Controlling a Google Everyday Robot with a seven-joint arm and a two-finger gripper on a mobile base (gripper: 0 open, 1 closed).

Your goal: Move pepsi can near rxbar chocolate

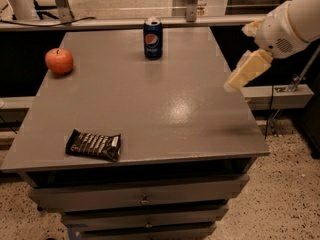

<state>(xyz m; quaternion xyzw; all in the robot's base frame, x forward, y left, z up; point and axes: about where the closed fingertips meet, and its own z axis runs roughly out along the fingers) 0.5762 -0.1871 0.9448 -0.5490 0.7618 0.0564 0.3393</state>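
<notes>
The pepsi can [153, 38] stands upright near the far edge of the grey table [165, 109], a little right of centre. The rxbar chocolate [94, 145], in a black wrapper with white lettering, lies flat near the front left corner. My gripper [241, 77] hangs on the white arm [287, 24] over the table's right edge. It points down and left and holds nothing. It is well right of the can and far from the bar.
A red apple [59, 61] sits near the table's left edge at the back. The table has drawers [145, 200] below its front edge. A rail and dark gaps run behind and beside the table. The floor is speckled.
</notes>
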